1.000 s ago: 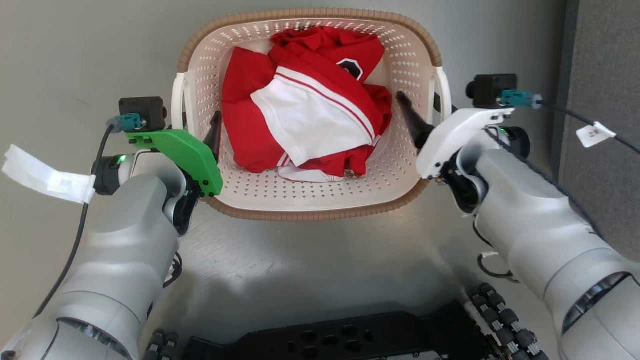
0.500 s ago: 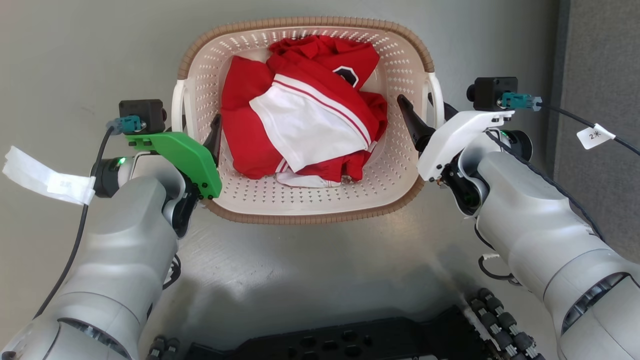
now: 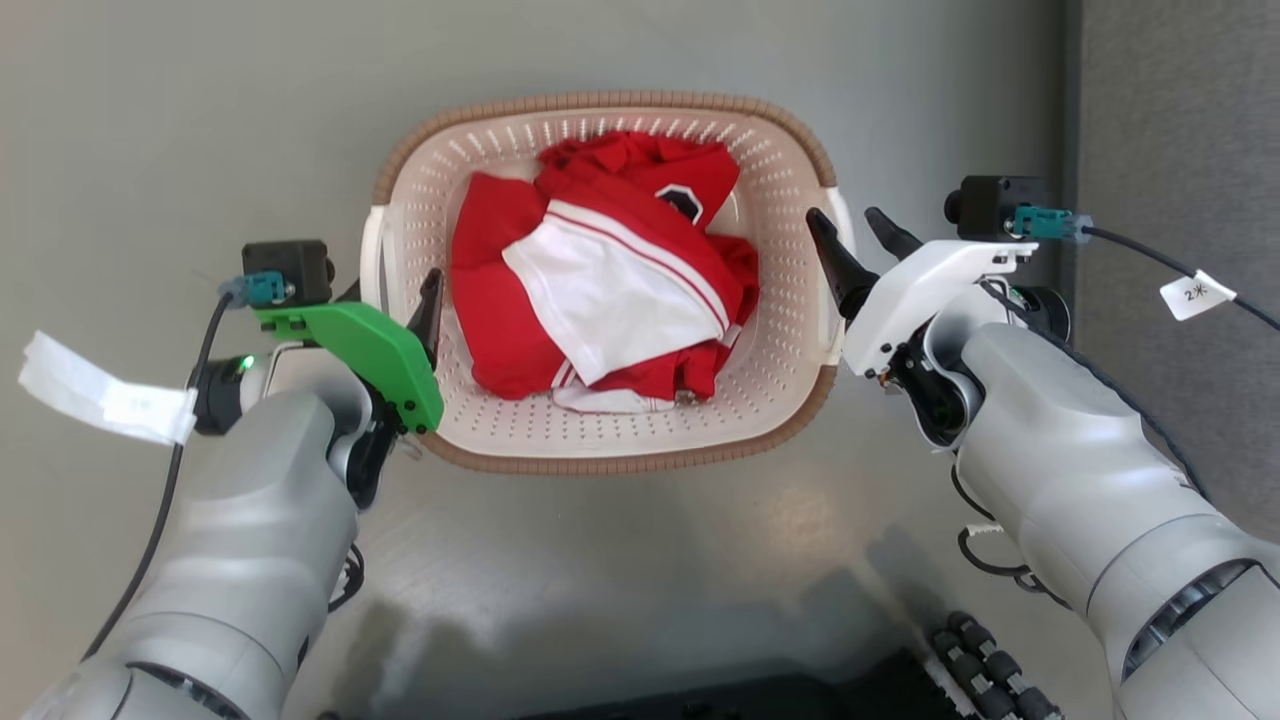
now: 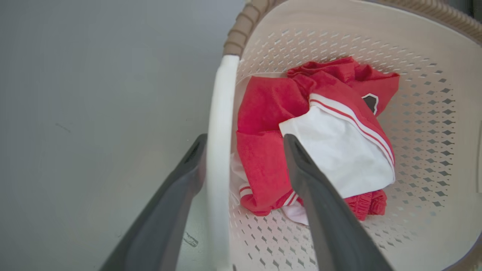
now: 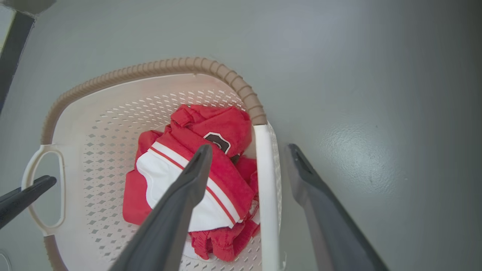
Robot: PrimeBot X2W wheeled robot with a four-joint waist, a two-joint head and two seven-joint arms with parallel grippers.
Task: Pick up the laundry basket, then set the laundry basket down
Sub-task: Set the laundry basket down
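Grippers are standing spread wide: the left gripper (image 4: 244, 138) is straddling the left handle (image 4: 220, 124), the right gripper (image 5: 249, 147) the right handle (image 5: 265, 188). The laundry basket (image 3: 600, 100) is sitting on the grey floor (image 3: 640, 560), holding red-and-white clothing (image 3: 600, 290).

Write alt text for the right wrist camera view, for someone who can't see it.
The open right gripper straddles the white side handle of a cream perforated plastic laundry basket with a brown woven-look rim, one dark finger inside and one outside. Crumpled red and white clothes lie in it, with grey floor beyond.
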